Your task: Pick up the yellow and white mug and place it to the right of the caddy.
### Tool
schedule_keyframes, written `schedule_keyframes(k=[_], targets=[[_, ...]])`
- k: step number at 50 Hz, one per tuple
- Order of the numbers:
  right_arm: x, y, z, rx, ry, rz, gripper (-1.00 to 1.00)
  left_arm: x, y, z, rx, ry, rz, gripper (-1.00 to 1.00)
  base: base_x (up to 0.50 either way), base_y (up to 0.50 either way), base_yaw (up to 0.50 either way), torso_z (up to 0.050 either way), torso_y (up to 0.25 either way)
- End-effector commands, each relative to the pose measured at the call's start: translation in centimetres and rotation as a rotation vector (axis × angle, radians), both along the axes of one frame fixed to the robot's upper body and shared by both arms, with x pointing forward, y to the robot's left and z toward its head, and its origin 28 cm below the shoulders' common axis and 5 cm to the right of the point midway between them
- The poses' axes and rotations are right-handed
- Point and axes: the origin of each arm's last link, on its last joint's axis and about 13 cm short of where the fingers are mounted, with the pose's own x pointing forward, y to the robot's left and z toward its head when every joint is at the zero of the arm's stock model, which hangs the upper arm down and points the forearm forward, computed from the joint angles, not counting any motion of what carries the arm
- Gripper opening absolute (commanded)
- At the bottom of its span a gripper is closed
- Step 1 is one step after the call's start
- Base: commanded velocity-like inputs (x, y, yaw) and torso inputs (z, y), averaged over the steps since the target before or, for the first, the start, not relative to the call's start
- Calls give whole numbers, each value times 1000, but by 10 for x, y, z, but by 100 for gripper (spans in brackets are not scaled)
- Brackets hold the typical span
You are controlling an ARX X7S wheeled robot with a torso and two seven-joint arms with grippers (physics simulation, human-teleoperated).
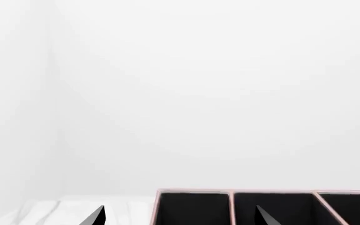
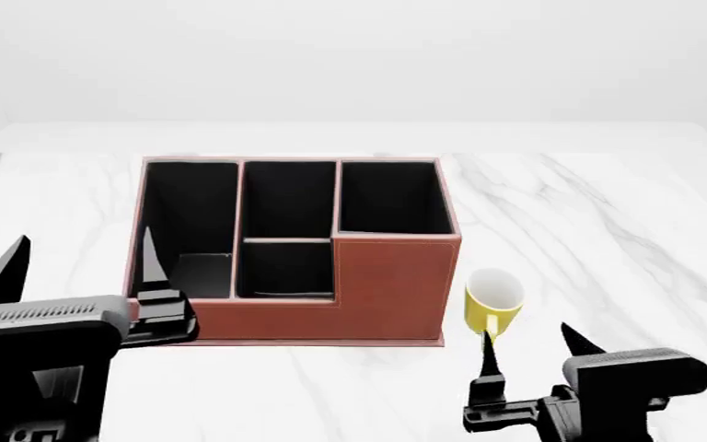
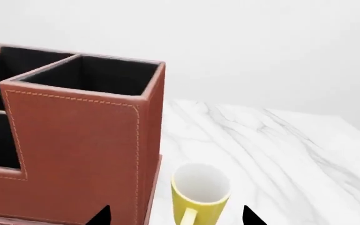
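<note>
Nearest the robot, the right gripper stands with jaws spread and holding nothing. Just beyond it, the yellow mug with white interior sits upright on the white marble table, just right of the brown leather compartmented caddy, handle toward the gripper. This fits approach or release alike. The left gripper is likewise spread, beside the caddy's left end.
</note>
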Motion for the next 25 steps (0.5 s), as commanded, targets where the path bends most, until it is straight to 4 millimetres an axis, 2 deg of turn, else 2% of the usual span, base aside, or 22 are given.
schedule_keyframes(k=[1,9,25], targets=[[-30,-2,31,-33,-107,-37,100,-5,0,2,3,-10,0,100,0,0,0,0,0],[-43,-5,47,-65,-157,-68,100,-16,-1,5,14,-32,-2,100,0,0,0,0,0],[-63,3,74,-125,-216,-95,100,-43,1,13,36,-107,10,100,0,0,0,0,0]])
